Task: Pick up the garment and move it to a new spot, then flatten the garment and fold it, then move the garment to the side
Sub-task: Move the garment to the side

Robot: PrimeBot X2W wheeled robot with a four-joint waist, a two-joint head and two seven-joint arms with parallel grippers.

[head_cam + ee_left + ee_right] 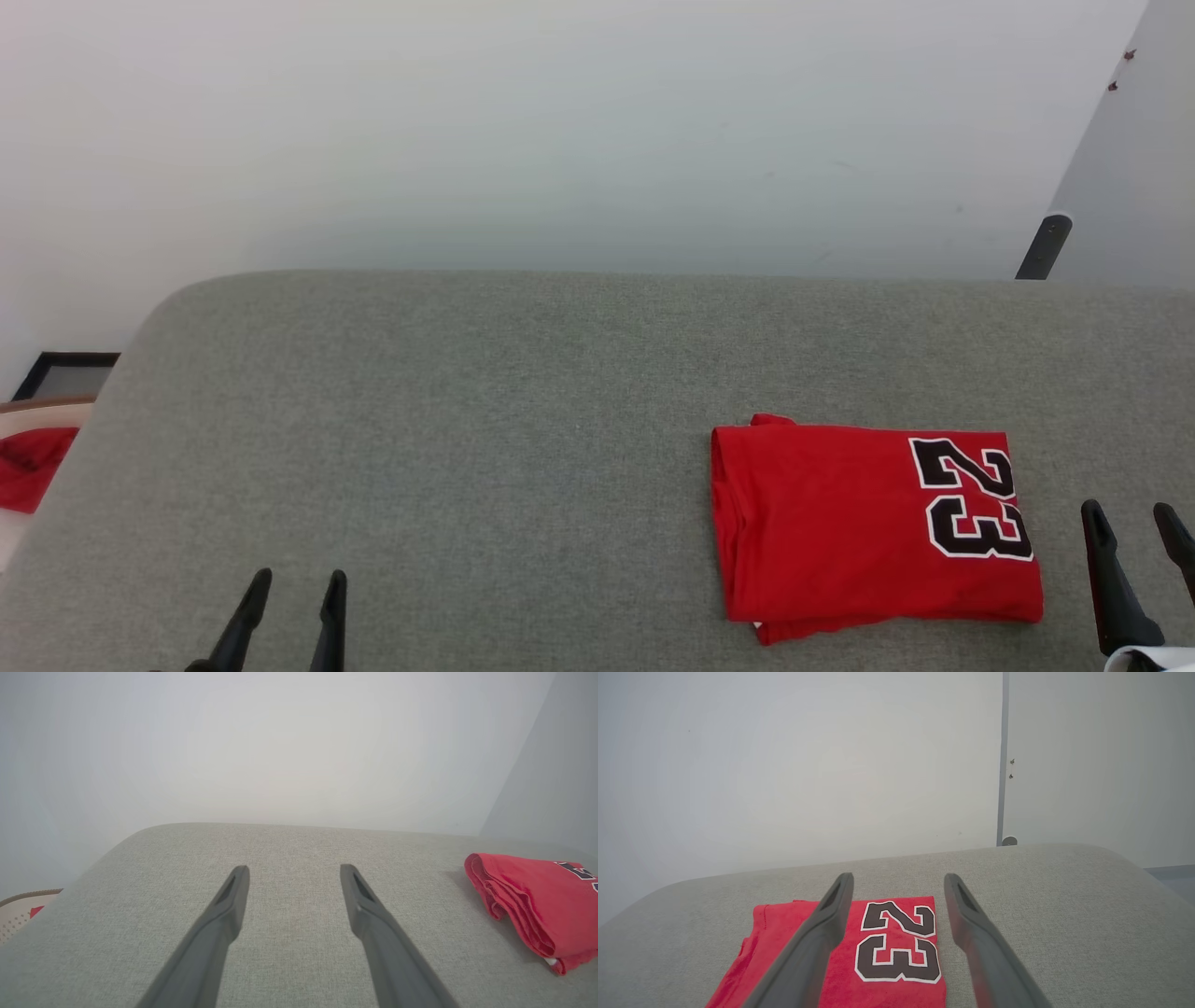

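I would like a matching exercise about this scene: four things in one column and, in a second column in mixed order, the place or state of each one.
Column one
1. red "23" jersey
2. left gripper
3. right gripper
4. small red cloth

Column two
A. open, at the jersey's right side
B. off the grey surface, far left
C. folded, on the right part of the grey surface
D. open, over bare grey surface

Pairs: 1-C, 2-D, 3-A, 4-B

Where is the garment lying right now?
In the head view the garment lies folded on the grey surface, right of centre, beside the open right gripper, untouched.
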